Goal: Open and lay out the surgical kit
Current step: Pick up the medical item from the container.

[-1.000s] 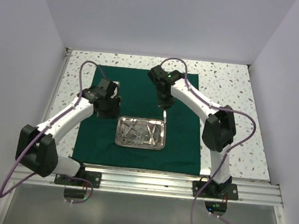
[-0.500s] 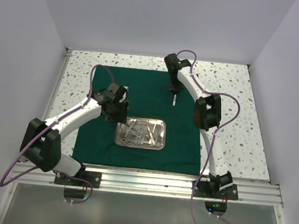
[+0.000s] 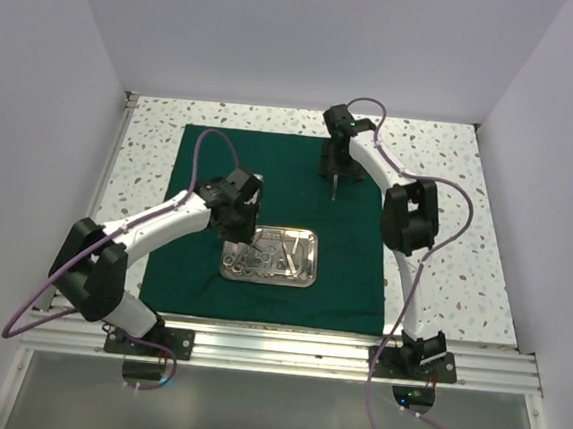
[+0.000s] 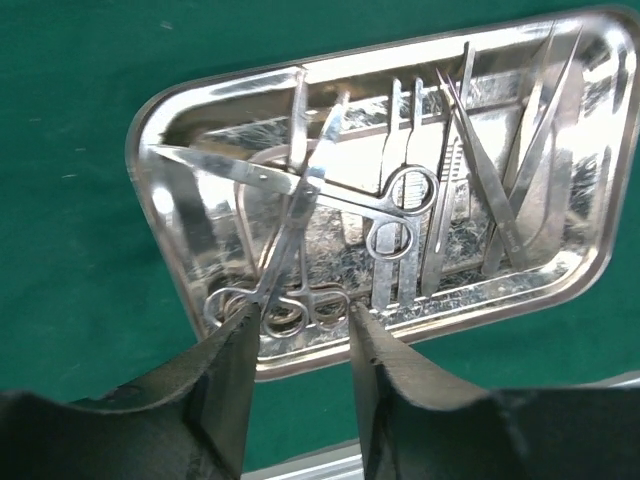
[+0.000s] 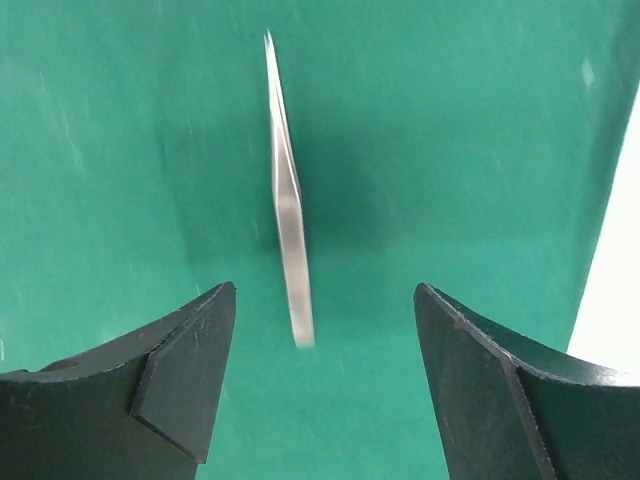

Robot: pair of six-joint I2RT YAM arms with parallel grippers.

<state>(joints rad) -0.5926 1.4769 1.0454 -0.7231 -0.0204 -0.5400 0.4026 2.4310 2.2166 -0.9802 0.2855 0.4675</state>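
The dark green cloth (image 3: 192, 257) lies spread flat on the table. On it stands the steel tray (image 3: 315, 259) holding several slim silver instruments (image 3: 263, 251). My left gripper (image 3: 240, 233) hovers over the tray's left end. In the left wrist view its jaws (image 4: 300, 325) stand apart just above the ring handles of the forceps (image 4: 290, 240), gripping nothing. My right gripper (image 3: 336, 171) is at the far part of the cloth, open. A pair of tweezers (image 5: 288, 200) lies free on the cloth (image 5: 120, 150) ahead of its fingertips (image 5: 325, 295).
The speckled table (image 3: 449, 189) borders the cloth on the left, right and back; its white surface (image 5: 612, 260) shows just right of the right gripper. An aluminium rail (image 3: 285, 350) runs along the near edge. Walls close in the left, right and back.
The right gripper carried the tweezers to the far part of the cloth, opened and let them go. The left arm swung right to above the tray, its jaws narrowing a little.
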